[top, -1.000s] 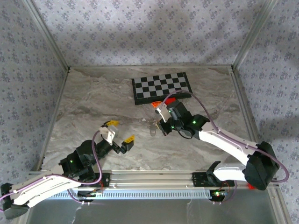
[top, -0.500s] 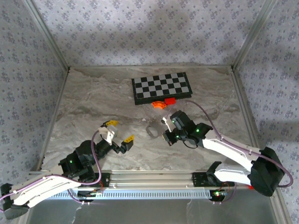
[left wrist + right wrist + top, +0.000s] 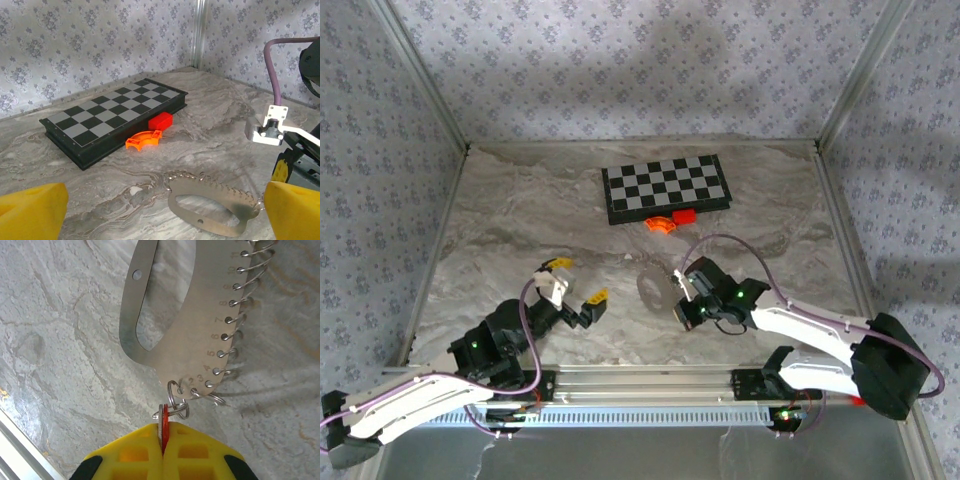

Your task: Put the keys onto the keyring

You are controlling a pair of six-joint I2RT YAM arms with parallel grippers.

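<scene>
The keyring [image 3: 200, 315] is a flat silvery oval plate with numbered holes and small wire rings along one edge; it lies on the marble table [image 3: 520, 215]. My right gripper [image 3: 163, 432] is shut on a red-headed key [image 3: 165, 424], held edge-on at the plate's low-numbered end. The key's small split ring touches the wire rings there; whether they are linked I cannot tell. In the top view the right gripper [image 3: 685, 305] sits just right of the keyring [image 3: 648, 288]. My left gripper [image 3: 578, 281] stands open, left of the keyring [image 3: 215, 202], holding nothing.
A folded chessboard [image 3: 665, 187] lies at the back of the table. In front of it sit an orange curved piece [image 3: 660, 224] and a red block [image 3: 684, 215]. Patterned walls and metal posts enclose the table.
My right gripper has come from beside the orange piece toward the near edge, shut throughout, and now sits at the keyring's right end. The keyring shifted slightly nearer. The left arm stayed still.
</scene>
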